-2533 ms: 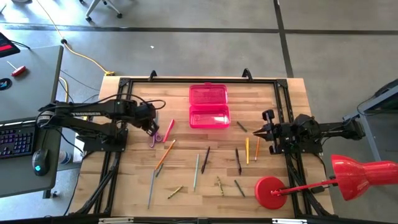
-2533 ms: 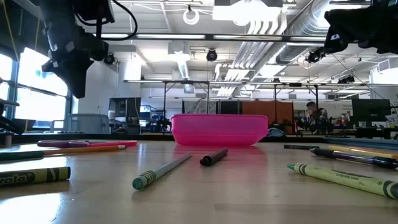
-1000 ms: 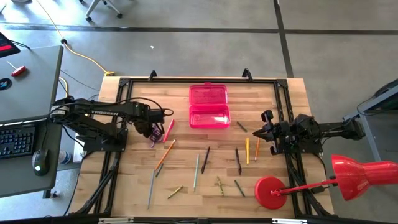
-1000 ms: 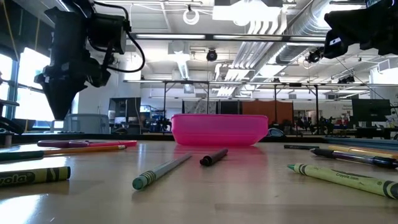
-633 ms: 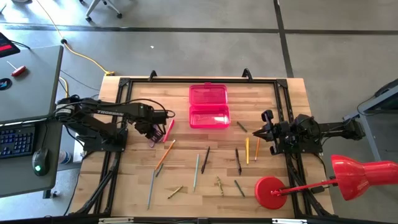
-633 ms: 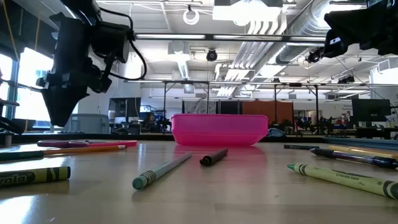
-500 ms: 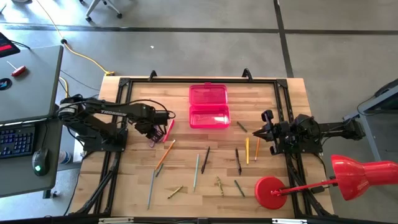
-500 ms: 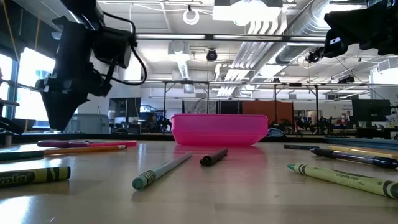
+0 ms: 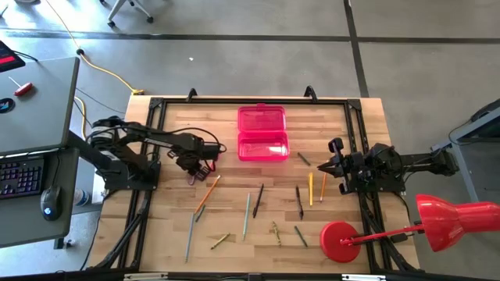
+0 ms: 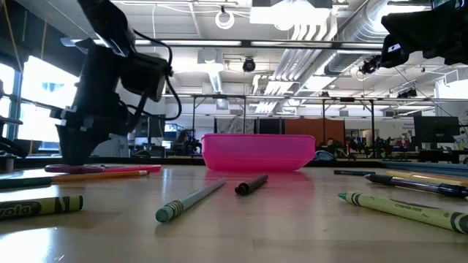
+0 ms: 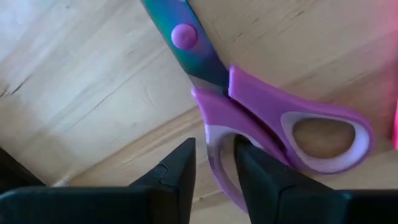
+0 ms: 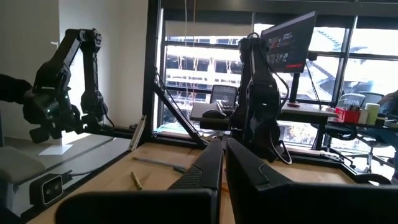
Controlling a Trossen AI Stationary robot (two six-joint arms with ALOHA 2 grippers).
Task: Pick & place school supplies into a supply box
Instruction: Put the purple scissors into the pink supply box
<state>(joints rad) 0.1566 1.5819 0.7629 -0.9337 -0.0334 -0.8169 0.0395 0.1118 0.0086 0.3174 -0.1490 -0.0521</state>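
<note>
The purple-handled scissors lie flat near the table's left side, beside a pink pencil. My left gripper is down on them at table height. In the left wrist view its fingers close on one handle loop of the scissors. The pink supply box sits open at the far middle, lid laid back. Pencils and pens are scattered flat across the near half. My right gripper hovers shut above the table's right side. My left gripper is closing to pinch the rim of one handle loop of the scissors between its two fingers. It comes from above, pointing down. The scissors lie flat on the table, blades pointing away from the fingers.
A red lamp stands with its round base on the near right corner and its head beyond the right edge. A black frame rail runs along the table's edges. Crayons and pencils lie between the scissors and the near edge.
My left gripper has come down from above the table to table height, shifting slightly toward the near edge, and now sits on the scissors' handle. The scissors and the other supplies have stayed where they were.
</note>
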